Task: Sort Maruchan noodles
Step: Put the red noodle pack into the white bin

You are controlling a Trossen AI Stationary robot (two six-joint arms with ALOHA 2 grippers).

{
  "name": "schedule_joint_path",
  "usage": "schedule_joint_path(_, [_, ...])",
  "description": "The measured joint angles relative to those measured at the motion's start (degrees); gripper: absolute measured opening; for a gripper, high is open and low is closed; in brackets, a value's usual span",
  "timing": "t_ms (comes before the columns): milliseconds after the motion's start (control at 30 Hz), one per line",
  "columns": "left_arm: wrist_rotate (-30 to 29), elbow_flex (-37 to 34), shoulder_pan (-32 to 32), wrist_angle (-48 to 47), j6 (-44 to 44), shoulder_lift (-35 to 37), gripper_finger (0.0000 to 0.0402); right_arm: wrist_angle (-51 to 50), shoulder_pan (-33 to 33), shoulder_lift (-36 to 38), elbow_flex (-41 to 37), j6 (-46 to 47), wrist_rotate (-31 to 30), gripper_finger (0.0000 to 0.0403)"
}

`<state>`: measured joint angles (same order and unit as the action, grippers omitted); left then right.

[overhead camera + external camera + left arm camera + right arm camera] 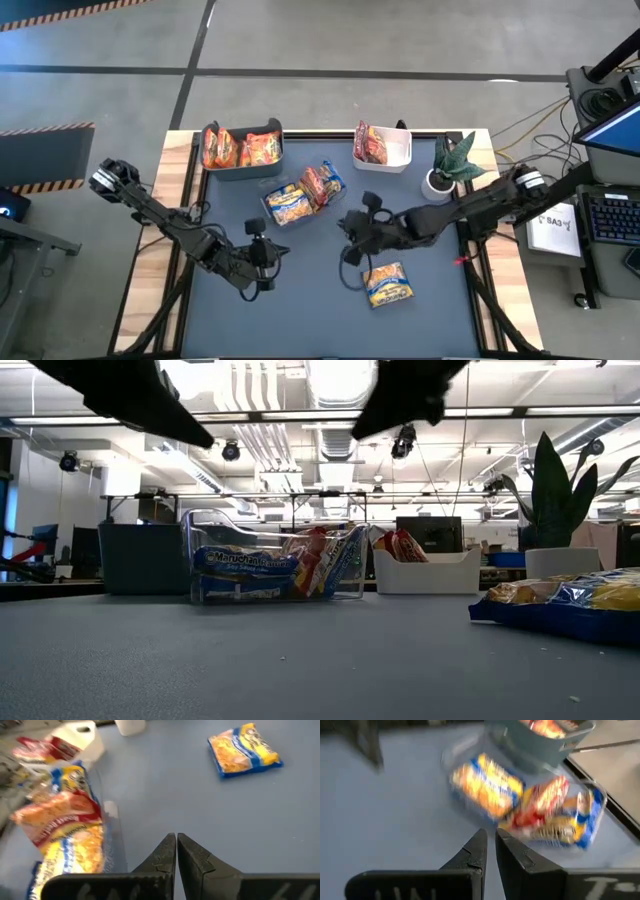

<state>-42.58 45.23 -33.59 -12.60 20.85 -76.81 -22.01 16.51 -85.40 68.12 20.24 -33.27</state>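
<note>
I'm seeing the clear bin (pixel 275 565) mid-bench with packets (pixel 250 565) leaning inside, white bin (pixel 425 572) behind it, teal bin (pixel 140 558) left, plant (pixel 560 500) right, one packet (pixel 570 600) lying near.

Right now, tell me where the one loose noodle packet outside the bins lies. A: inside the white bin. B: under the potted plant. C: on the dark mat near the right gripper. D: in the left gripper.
C: the blue-yellow packet lies flat on the mat, just below the empty right gripper.

A blue-and-yellow noodle packet (pixel 387 284) lies on the dark blue-grey mat (pixel 310 320); orange packets (pixel 240 150) fill the far-left teal bin (pixel 243 168); dark red ones (pixel 371 143) fill the white bin (pixel 398 152).
</note>
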Motion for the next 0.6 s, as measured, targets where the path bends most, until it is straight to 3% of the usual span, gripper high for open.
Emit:
schedule_joint_path(167, [-7.4, 0.5, 0.0, -1.9, -4.6, 1.0, 0.0, 11.9, -6.2, 0.9, -2.9, 0.0, 7.9, 0.0048])
schedule_joint_path(467, [-15.5, 0.6, 0.5, -10.3, -13.0, 6.5, 0.0, 11.2, -16.3, -4.8, 4.9, 3.5, 10.0, 0.0166])
schedule_joint_path(600, [-21.2, -1.2, 0.4, -15.0, -10.6, 10.2, 0.0, 7.1, -19.8, -11.0, 11.5, 6.3, 16.5, 0.0203])
